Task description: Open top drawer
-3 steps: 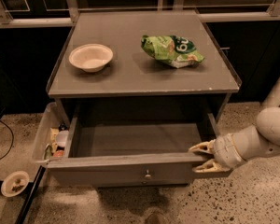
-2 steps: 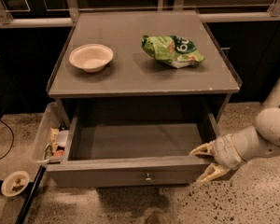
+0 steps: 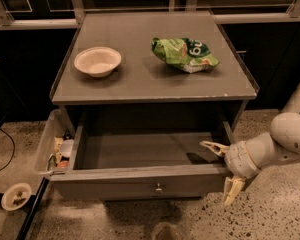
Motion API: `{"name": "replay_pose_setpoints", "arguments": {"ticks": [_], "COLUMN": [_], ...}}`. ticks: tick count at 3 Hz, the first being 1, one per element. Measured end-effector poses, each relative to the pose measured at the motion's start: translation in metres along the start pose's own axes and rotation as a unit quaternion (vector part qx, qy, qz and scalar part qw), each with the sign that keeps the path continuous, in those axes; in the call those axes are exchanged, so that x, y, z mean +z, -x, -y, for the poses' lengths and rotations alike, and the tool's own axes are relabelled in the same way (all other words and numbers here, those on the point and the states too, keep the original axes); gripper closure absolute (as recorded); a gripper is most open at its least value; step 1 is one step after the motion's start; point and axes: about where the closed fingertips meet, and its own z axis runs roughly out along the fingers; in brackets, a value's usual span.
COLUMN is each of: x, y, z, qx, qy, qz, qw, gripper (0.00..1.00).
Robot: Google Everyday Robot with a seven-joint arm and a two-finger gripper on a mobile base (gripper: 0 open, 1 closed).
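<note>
One top drawer [image 3: 115, 186] stands pulled well out of the cabinet at 6 o'clock in the view. Its grey front faces the camera, with the knob [image 3: 159, 187] at centre. Judged from this, the opening is done or nearly so.

The gripper [image 3: 222, 169] sits at 4 o'clock, against the drawer's right front corner. Its jaws are spread wide and hold nothing. One finger [image 3: 213, 147] reaches toward 10 o'clock over the drawer's right edge, and the other [image 3: 231, 191] points to 6 o'clock outside the front. It is well apart from the knob, so the position suggests work on the panel's end rather than the knob.

The arm [image 3: 290, 136] enters from 3 o'clock, low, with the wrist bent in toward the corner.

On the cabinet top [image 3: 140, 86], a bowl [image 3: 97, 61] lies at 10 o'clock and a green bag [image 3: 185, 53] at 1 o'clock. Both are clear of the drawer's travel. A bin [image 3: 46, 143] hangs at the drawer's 9 o'clock side.
</note>
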Motion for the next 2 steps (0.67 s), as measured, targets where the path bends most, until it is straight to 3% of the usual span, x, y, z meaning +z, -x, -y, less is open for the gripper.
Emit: {"name": "replay_pose_setpoints", "arguments": {"ticks": [2], "x": [-0.013], "y": [0.010], "z": [-0.001], "qx": [-0.013], "qy": [-0.005], "qz": [-0.014], "qw": [0.9998], "gripper": [0.00]}}
